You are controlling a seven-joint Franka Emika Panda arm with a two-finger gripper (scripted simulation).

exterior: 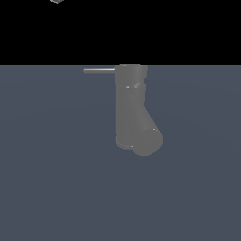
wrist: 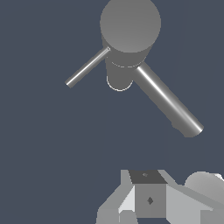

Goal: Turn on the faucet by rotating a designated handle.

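Fingers [wrist: 151, 205] nearest wrist camera, apparently above faucet [wrist: 130, 30], well clear of handle [wrist: 87, 67]; open or closed unclear.

Not much of the arm on show here; in the exterior view only a tiny light-grey bit of the robot [exterior: 57, 1] pokes in at the very top edge, against the black, toward the exterior view's left; way too small to read any pose from. The wrist view catches the gripper [wrist: 148, 199] as blocky grey pieces at the frame's edge, with a darker square block in the middle and a rounded grey part beside it; the fingertips are cut off, so I can't say how the jaws stand, and nothing visible is touching it.
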